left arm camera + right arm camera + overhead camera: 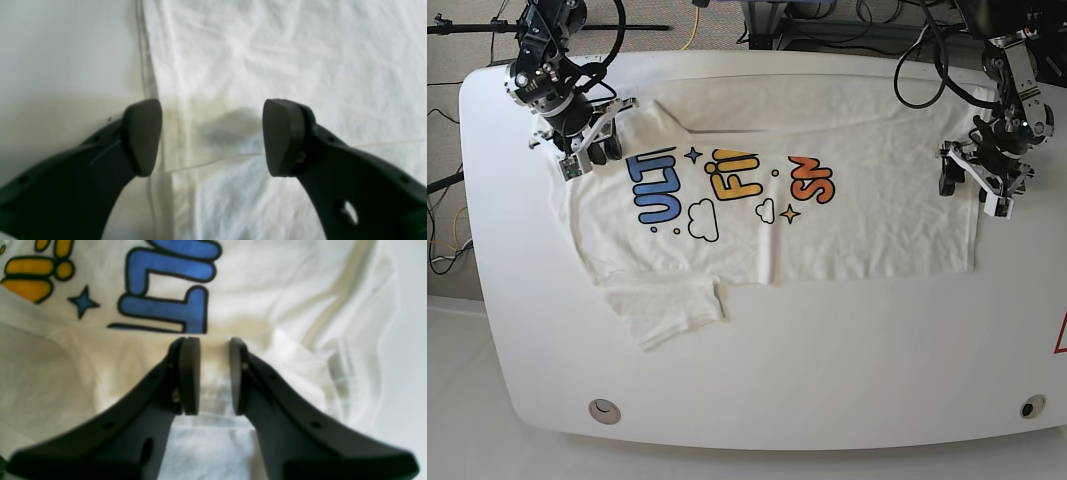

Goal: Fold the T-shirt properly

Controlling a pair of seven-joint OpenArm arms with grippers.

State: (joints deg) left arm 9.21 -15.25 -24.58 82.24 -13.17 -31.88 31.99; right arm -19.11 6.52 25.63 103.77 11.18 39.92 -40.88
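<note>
White cotton covers most of the table point(757, 370): the T-shirt point(867, 225) lies spread across it, already folded over lengthwise so that only the first letters of each printed word show in front of the crease, with one sleeve point(667, 310) sticking out below near the front edge.

The right gripper point(215, 373) sits at the shoulder end beside the blue letters, its jaws drawn close above the fabric with nothing between the pads — no grip on the cloth. The left gripper point(211, 136) hovers at the hem end with its jaws wide apart, straddling the shirt's edge, one pad over bare table and the other over cloth; nothing is held.

The risk lies in an uneven grip. If the right arm grips the cloth and lifts or pulls while the left end lies free, the whole shirt will likely drag and skew, spoiling the straight crease. If the left jaws close where they stand, they may catch only the top layer — or only the seam — and peel the fold open. The loose sleeve could also bunch under the body if the next fold sweeps over it.
</note>
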